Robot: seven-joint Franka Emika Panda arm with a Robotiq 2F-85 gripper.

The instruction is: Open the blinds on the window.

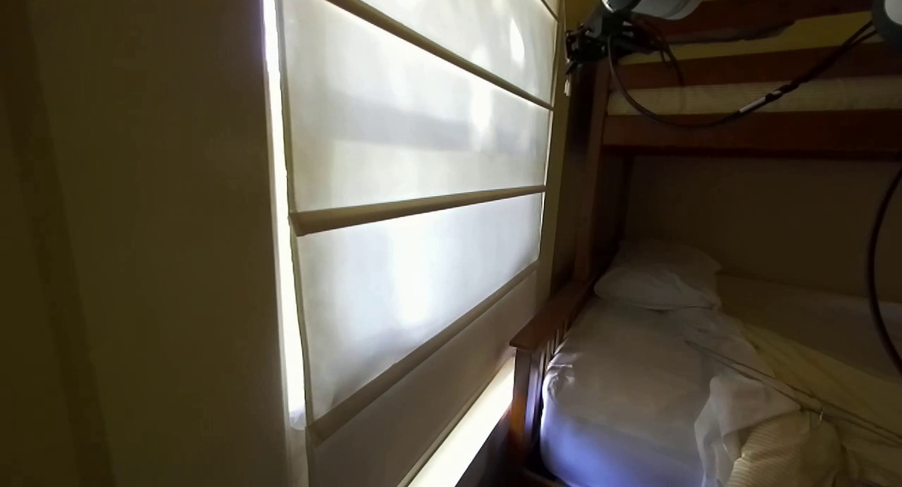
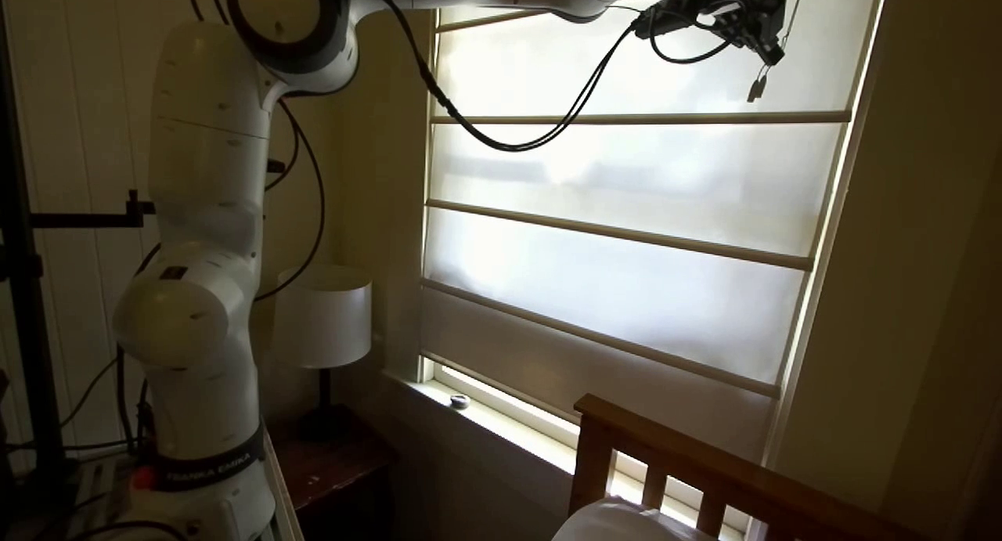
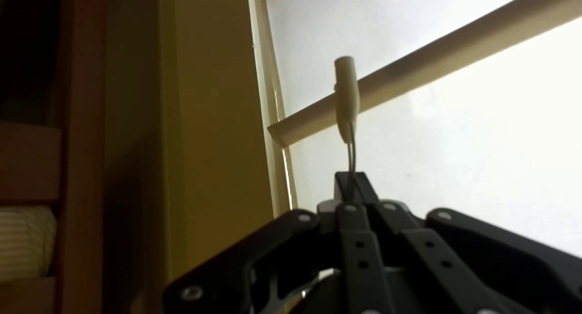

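Observation:
The blinds, a cream-white shade with wide panels and thin ribs, hang down over the window in both exterior views [image 1: 416, 142] [image 2: 626, 173] and fill the right of the wrist view [image 3: 454, 159]. The window is mostly hidden behind them; its pale sill [image 2: 501, 431] and a bright strip show below. Thin pull cords [image 3: 351, 155] with two small cream end pieces [image 3: 347, 93] run to my fingertips. My gripper [image 3: 357, 186] is shut on the cords, in front of the shade near its side edge. The end pieces hang just below the fingertips [image 2: 771, 54] in an exterior view [image 2: 756, 89].
A wooden bunk bed [image 1: 747, 131] stands beside the window, its end rail [image 2: 681, 455] close to the blinds' lower part. A lamp [image 2: 325, 322] stands on a side table in the corner. A small round object [image 2: 459, 401] lies on the sill. A cable loop hangs under the arm.

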